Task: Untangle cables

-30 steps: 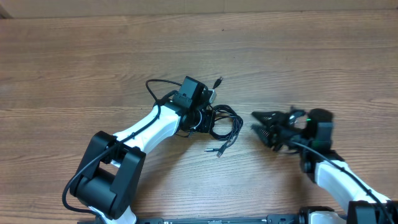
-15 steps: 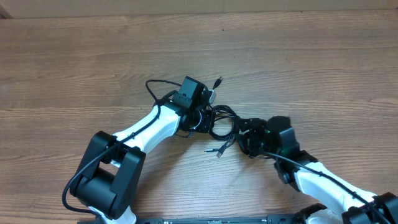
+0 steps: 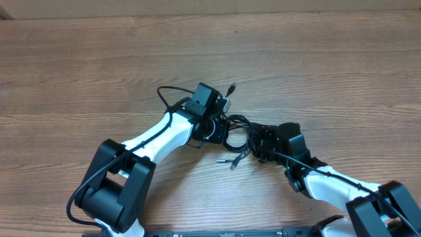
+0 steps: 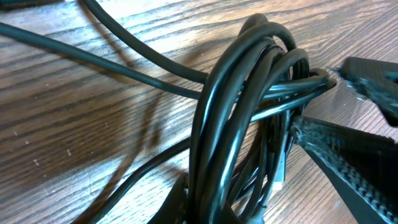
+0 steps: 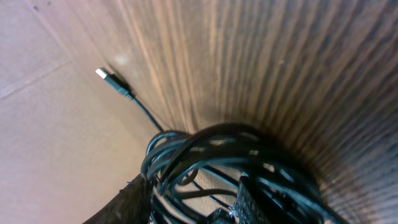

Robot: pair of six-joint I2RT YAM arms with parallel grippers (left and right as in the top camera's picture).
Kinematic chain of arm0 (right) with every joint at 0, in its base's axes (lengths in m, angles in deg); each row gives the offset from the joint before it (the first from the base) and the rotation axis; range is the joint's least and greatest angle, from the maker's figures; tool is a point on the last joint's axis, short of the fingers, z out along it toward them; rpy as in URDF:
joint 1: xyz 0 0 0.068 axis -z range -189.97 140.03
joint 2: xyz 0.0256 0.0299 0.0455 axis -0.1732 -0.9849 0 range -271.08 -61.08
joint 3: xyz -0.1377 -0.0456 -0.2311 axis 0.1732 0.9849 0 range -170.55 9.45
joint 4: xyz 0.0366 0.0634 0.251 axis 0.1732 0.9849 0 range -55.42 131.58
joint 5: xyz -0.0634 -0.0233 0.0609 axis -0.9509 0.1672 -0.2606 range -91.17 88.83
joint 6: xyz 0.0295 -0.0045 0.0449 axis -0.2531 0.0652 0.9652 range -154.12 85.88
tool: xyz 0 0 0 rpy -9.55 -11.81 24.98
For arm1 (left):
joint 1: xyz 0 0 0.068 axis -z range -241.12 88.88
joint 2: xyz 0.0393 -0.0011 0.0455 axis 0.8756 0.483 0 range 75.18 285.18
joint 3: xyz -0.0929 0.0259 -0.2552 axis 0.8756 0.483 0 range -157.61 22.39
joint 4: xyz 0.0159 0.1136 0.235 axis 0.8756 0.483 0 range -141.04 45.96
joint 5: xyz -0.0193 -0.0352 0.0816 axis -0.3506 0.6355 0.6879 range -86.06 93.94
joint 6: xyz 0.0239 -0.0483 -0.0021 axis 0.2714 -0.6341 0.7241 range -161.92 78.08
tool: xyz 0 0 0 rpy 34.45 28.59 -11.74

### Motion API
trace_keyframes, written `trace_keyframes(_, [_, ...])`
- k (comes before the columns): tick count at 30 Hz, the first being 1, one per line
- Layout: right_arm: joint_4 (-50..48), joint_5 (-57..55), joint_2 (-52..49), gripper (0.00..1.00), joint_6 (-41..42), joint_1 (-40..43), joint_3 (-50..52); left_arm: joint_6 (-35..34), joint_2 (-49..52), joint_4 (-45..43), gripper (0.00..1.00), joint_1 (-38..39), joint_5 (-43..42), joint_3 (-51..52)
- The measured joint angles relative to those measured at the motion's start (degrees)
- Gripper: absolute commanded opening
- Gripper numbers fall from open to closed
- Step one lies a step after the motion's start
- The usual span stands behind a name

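The cables [image 3: 235, 133] are a bundle of thin black cords at the middle of the wooden table. My left gripper [image 3: 220, 128] is shut on the bundle's left side; in the left wrist view [image 4: 217, 205] the looped cords [image 4: 236, 112] rise out of its jaws. My right gripper [image 3: 255, 141] is open at the bundle's right side, with its fingers [image 5: 186, 202] on either side of several strands [image 5: 205, 155]. Its black fingers also show in the left wrist view [image 4: 354, 162].
A loose strand ends in a silvery plug [image 3: 231, 86] behind the bundle; the plug also shows in the right wrist view [image 5: 102, 74]. A cord loop [image 3: 166, 94] lies to the left. Two short plug ends [image 3: 229, 159] lie in front. Table [image 3: 329, 66] is brown wood.
My right gripper has moved left from open table into the right side of the bundle. My left gripper has stayed holding the bundle, which shifted slightly.
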Motion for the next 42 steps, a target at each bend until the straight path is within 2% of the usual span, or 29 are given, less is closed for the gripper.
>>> trace_keyframes(9, [-3.3,-0.6,-1.7,0.37,1.4,0.0,0.0,-0.6,0.0,0.7,0.04,0.7,-1.2,0.0])
trace_keyframes(17, [-3.0,-0.6,-1.7,0.18,2.6,0.0,0.0,-0.6,0.0,1.0,0.04,2.2,-1.5,0.0])
trace_keyframes(20, [-1.6,-0.6,-1.7,0.04,2.7,0.0,0.0,-0.6,0.0,1.0,0.04,2.2,-1.5,0.0])
trace_keyframes(30, [-1.7,2.1,-1.7,0.04,0.3,0.0,-0.1,-0.7,0.0,0.5,0.04,2.2,-1.3,0.0])
trace_keyframes(37, [-3.8,4.2,-0.6,0.04,-8.1,0.2,-0.1,-0.6,0.0,-3.1,0.04,0.2,-1.0,0.0])
trace_keyframes(42, [-3.5,7.6,4.5,0.04,-15.4,2.5,-0.1,-0.7,0.0,-3.3,0.04,-3.1,-1.1,0.0])
